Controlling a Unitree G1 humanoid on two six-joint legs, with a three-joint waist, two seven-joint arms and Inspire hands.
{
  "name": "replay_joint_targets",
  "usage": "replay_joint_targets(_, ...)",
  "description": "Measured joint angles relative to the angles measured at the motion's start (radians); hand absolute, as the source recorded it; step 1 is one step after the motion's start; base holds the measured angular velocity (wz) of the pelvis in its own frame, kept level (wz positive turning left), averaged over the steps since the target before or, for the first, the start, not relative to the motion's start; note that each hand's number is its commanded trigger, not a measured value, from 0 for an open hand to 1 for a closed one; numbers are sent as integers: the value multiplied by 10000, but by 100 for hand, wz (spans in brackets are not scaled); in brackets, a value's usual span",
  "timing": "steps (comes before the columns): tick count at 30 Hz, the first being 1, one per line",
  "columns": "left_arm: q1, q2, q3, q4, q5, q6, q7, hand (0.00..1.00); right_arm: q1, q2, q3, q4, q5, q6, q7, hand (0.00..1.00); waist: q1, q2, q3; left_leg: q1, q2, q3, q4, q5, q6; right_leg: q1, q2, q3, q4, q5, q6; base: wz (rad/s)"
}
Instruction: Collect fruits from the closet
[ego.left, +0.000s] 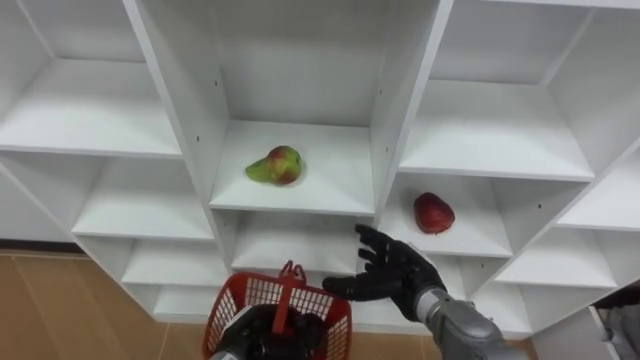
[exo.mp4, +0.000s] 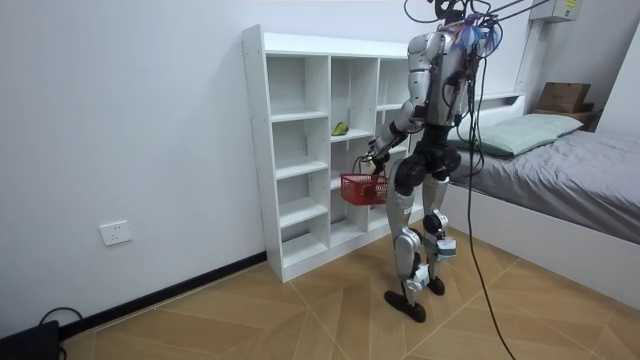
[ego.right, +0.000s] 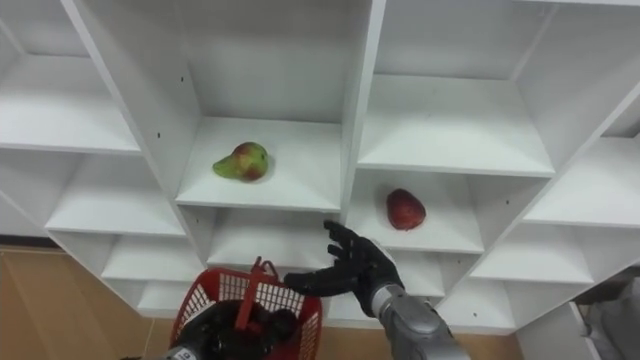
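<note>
A: At the closet, mid-collection; judged a reach for fruit. Noted right hand spread wide, empty, above basket; left hand clamped on basket handle.
B: Fruit?
A: Spotted apple at one o'clock of right hand, near, untouched; pear at eleven, farther. Needs lifting, then closing round apple.

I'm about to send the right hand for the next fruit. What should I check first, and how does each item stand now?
1. Right hand free, fingers spread: ok.
2. Red apple in sight on the right column's shelf, just above that hand: ok.
3. Pear lying on the middle column's shelf, nothing in front of it: ok.
4. Red basket held at its handle by the left hand, below and in front of the shelves: ok.
5. Room left in the basket: cannot tell, because the left hand blocks the inside.
</note>
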Motion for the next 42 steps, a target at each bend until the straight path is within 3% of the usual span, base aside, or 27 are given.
replay_joint_targets(6,19,-42,167,212,-383,-10,99,100,387,-93,3,-1020,-772,-45,108,0,55,28,-9,-13,0,-3,0,0,0,8,2,35,3,1,-2,0)
replay_joint_targets(10,43,-96,257,268,-361,-8,237,100,816,-104,6,-1870,-1643,234,212,0,82,57,-12,-3,1,4,-27,-1,0,-4,10,47,5,1,-1,0)
replay_joint_targets(16,86,-155,377,632,-356,-7,345,100,978,-304,-4,-2746,-2251,906,561,0,132,190,-33,115,14,83,-128,-1,0,-25,46,149,36,1,-2,-6)
replay_joint_targets(23,37,-264,1221,1814,-237,-36,451,100,976,-599,-54,-3709,-3192,1702,1103,0,502,215,-42,123,36,288,-154,0,0,-213,63,376,204,-1,-12,-9)
replay_joint_targets(28,82,-242,1722,2132,-229,-122,641,100,963,-722,-400,-5056,-3540,1674,1887,0,643,196,-36,145,31,321,-163,-1,1,-212,55,414,202,-5,-18,-5)
replay_joint_targets(32,159,-188,2025,2021,-207,-130,644,100,669,-509,-615,-6087,-3564,1027,2489,0,663,157,-62,150,36,313,-173,-1,1,-172,60,369,178,-5,-18,2)
replay_joint_targets(36,219,-180,2097,1894,-203,-154,645,100,590,-458,-406,-6002,-4157,1061,3137,0,991,86,-70,168,30,317,-195,-1,1,-179,60,378,180,-4,-18,0)
replay_joint_targets(40,224,-199,2157,1891,4,-153,658,100,627,-456,-195,-5889,-4691,1264,3897,0,1229,-10,25,139,38,304,-216,-2,2,-200,69,369,178,-4,-18,0)
replay_joint_targets(42,228,-246,2154,1891,258,-147,658,100,627,-453,-130,-5886,-4730,1321,4145,0,1334,-20,26,139,46,304,-235,-3,1,-206,76,368,175,-4,-18,0)
